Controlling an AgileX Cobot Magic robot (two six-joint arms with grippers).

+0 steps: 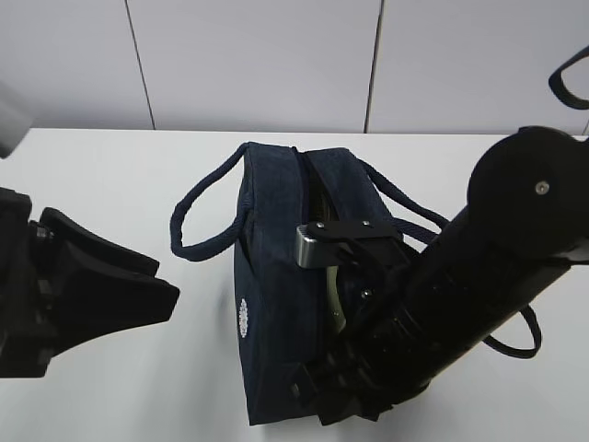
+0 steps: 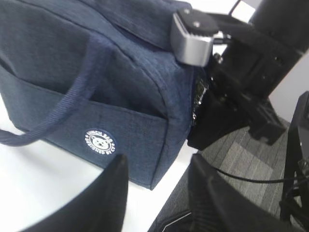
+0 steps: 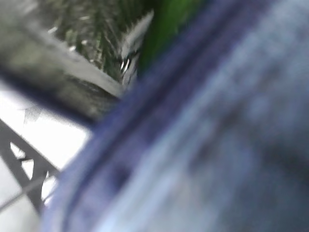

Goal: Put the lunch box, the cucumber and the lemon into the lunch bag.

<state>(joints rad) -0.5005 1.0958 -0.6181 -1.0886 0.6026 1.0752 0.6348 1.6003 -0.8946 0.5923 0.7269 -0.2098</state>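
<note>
The boxy dark navy fabric lunch bag (image 1: 276, 304) stands on the white table (image 1: 110, 387) at the centre of the exterior view, its long axis running from 12 o'clock to 6 o'clock. Its 2 loop handles (image 1: 198, 216) hang to either side, at 9 o'clock and at 3 o'clock. The small round white logo (image 1: 244, 318) faces 9 o'clock.

The black right arm (image 1: 479, 285) enters from 3 o'clock and lies over the top seam of the bag. The right gripper is at the bag's near lower end, outside the opening; its fingers are visible, and its jaws are closed together. What, if anything, is between them cannot be determined. The right wrist view is blurred: navy fabric fills it, with a strip of green (image 3: 166, 24) at 12 o'clock, possibly the long dark green cucumber.

The left gripper (image 2: 157, 193) hovers off the bag at 9 o'clock, jaws parted and empty.
</note>
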